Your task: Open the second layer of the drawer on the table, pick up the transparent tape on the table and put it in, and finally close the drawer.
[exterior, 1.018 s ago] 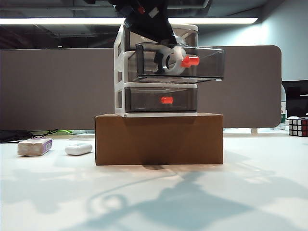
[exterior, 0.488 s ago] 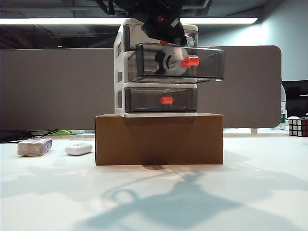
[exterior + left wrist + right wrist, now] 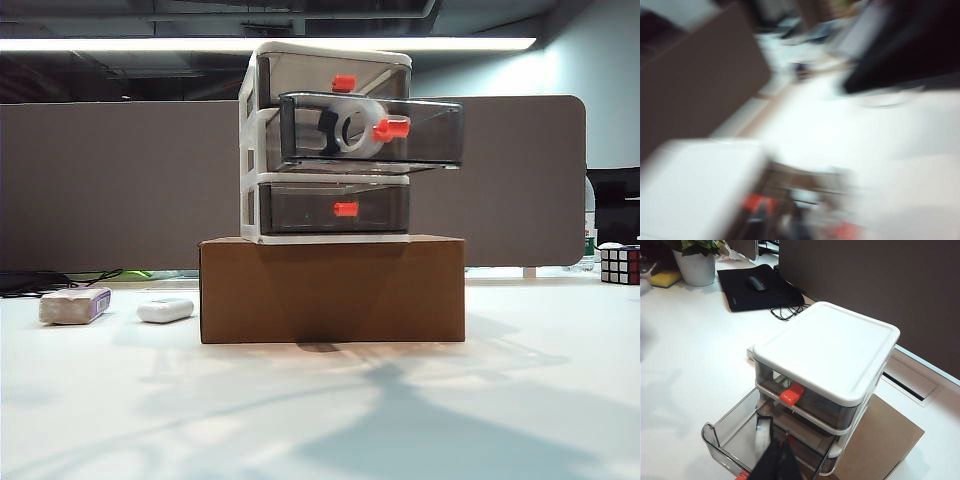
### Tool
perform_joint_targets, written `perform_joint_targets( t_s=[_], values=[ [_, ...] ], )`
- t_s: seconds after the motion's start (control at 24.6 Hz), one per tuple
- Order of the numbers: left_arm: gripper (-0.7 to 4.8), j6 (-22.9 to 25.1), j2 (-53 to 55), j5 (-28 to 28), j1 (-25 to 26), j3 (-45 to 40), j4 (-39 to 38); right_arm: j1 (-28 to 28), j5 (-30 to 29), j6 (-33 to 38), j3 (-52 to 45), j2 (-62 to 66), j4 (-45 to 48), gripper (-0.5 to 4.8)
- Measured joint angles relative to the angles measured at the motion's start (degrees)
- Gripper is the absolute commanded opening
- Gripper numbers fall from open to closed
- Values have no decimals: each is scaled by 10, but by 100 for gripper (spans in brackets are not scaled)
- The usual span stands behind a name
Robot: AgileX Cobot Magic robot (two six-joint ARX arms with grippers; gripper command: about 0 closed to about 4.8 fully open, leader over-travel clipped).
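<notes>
One transparent tape upright in the second layer — right claw clenched above, left claw unreadable.

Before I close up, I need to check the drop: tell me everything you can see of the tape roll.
The small whitish-translucent ring of transparent tape stands on edge inside the pulled-out middle smoky grey see-through drawer, its round centre hole facing the exterior camera. It sits just behind the drawer's front, beside the red-orange knob. No pincer touches it. From the right wrist view only its pale edge shows in the open drawer.
</notes>
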Motion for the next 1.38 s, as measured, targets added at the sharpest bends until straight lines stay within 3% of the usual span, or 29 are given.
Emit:
perform_joint_targets(
  t_s=[0.08, 0.16, 0.28, 0.37, 0.49, 0.69, 0.98, 1.38],
  values=[
    [-6, -74, -7, 65, 0, -1, -46, 0, 0, 0, 0, 0, 0, -5],
    [-6, -114, -3, 122, 0, -1, -91, 0, 0, 0, 0, 0, 0, -5],
    [-6, -132, 27, 176, 0, -1, -141, 0, 0, 0, 0, 0, 0, -5],
    [-6, -134, 63, 182, 1, -2, -162, 0, 0, 0, 0, 0, 0, -5],
    [-6, -134, 112, 162, 1, -3, -163, 0, 0, 0, 0, 0, 0, -5],
    [-6, -123, 176, 116, 3, -3, -89, 0, 0, 0, 0, 0, 0, -5],
    [-6, -82, 200, -51, 34, -3, -6, 0, 0, 0, 0, 0, -1, -5],
    [-6, -50, 200, -56, 113, -3, 56, 0, 0, -8, 0, 0, 0, -5]
  ],
)
